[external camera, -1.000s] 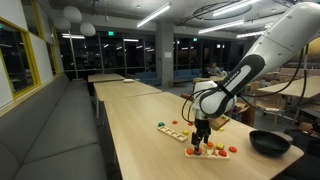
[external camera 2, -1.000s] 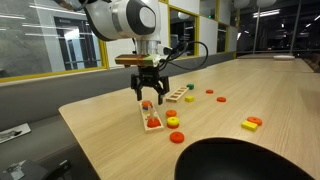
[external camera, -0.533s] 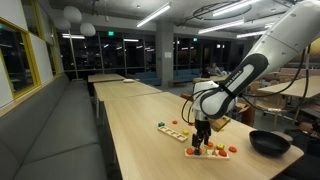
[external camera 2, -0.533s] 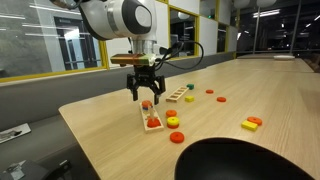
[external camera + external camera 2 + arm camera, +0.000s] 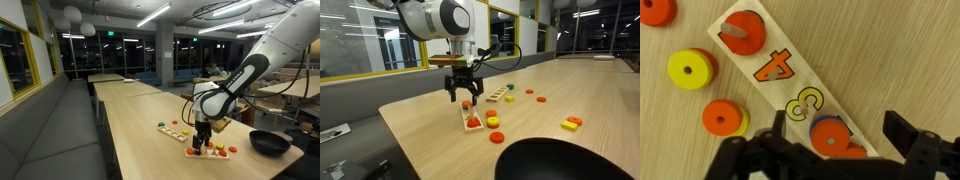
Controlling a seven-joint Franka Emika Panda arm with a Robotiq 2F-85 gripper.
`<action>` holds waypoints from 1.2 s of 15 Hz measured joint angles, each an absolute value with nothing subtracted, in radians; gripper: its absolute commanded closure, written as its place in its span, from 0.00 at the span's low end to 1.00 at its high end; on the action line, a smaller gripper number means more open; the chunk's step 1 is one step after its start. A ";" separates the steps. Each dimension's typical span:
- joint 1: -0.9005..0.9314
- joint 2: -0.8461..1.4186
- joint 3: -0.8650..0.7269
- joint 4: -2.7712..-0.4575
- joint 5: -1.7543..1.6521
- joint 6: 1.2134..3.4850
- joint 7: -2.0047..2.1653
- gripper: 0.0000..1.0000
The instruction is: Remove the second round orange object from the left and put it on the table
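Wrist view: gripper (image 5: 836, 128), jaws apart, astride orange ring (image 5: 830, 138) on number board (image 5: 780, 72); approach step; next probably descend, clamp, lift off to table (image 5: 905, 50).

jaws hide the lower end of the number board (image 5: 790, 85).

Pegged number board (image 5: 788, 86) on table (image 5: 895, 48), loose rings (image 5: 690, 68) beside

White rounded arm (image 5: 262, 55), black joint bands. Matte black pincer (image 5: 466, 97). Thin black cable (image 5: 506, 50) loops off the wrist at 3 o'clock.
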State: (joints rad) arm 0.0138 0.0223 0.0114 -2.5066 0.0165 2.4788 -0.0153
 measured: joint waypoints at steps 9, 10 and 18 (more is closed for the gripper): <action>0.017 0.020 0.025 -2.507 0.035 2.481 -0.015 0.00; 0.017 0.020 0.025 -2.506 0.037 2.482 -0.015 0.00; 0.017 0.020 0.025 -2.506 0.061 2.506 -0.011 0.00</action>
